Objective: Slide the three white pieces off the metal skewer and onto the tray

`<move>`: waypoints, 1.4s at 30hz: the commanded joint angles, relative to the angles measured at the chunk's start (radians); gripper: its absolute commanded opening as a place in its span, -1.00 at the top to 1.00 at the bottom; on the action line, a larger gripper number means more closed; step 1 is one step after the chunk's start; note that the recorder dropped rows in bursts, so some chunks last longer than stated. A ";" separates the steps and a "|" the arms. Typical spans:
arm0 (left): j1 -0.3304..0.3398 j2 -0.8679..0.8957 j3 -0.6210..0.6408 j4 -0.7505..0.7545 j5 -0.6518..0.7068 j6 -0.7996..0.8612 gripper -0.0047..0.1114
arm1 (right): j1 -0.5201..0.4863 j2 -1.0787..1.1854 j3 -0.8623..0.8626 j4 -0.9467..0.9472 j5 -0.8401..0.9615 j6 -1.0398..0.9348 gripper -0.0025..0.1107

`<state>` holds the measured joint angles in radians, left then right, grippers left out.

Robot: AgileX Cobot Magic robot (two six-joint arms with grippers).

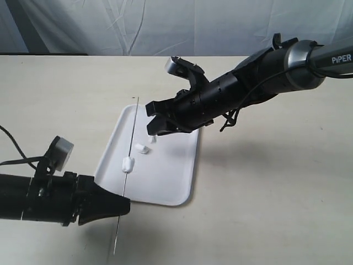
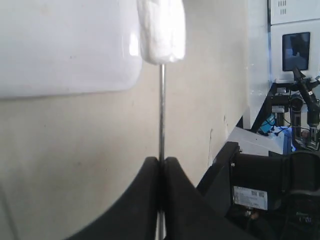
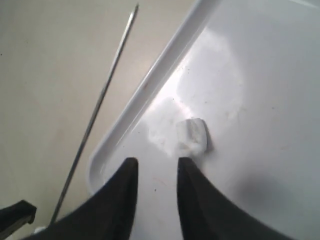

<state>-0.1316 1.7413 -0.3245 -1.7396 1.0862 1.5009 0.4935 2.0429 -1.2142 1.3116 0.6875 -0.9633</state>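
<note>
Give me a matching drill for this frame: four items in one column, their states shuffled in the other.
1 left gripper
2 right gripper
3 white piece nearest the left gripper
4 white piece at the right gripper's tips

A loose on the tray
B shut on the skewer
C open, holding nothing
D threaded on the skewer

Pairs: 1-B, 2-C, 3-D, 4-A

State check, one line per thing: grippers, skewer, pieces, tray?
left gripper, shut on the metal skewer
right gripper, open above the tray
metal skewer, held, one white piece threaded on it
two white pieces, off the skewer, lying on the tray
</note>
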 commanded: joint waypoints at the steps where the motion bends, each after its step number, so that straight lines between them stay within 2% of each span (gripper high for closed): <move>1: 0.001 -0.010 -0.044 -0.005 -0.023 -0.035 0.92 | -0.004 -0.003 -0.003 -0.021 0.043 -0.003 0.17; 5: 0.001 -0.010 -0.073 -0.005 -0.075 -0.050 0.92 | -0.004 -0.003 -0.003 0.024 0.102 0.014 0.14; 12: 0.001 -0.010 -0.095 -0.005 -0.071 -0.060 0.92 | 0.001 -0.003 -0.003 0.084 0.219 0.014 0.14; 21: 0.001 -0.010 -0.096 -0.005 -0.049 -0.060 0.92 | 0.078 -0.003 -0.003 0.090 0.185 0.016 0.15; 24: 0.001 -0.010 -0.096 -0.005 -0.023 -0.062 0.92 | 0.085 -0.003 -0.003 0.084 0.164 0.016 0.25; 30: 0.001 -0.010 -0.096 -0.005 -0.014 -0.062 0.92 | 0.085 -0.003 -0.003 0.077 0.166 0.016 0.58; 40: 0.001 -0.010 -0.093 -0.005 -0.007 -0.078 0.92 | 0.085 -0.003 -0.003 0.062 0.159 0.016 0.59; 42: 0.001 -0.010 -0.051 -0.005 0.009 -0.042 0.92 | 0.085 -0.003 -0.003 0.062 0.135 0.016 0.59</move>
<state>-0.1316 1.7374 -0.4102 -1.7422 1.0679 1.4311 0.5783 2.0429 -1.2142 1.3843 0.8510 -0.9419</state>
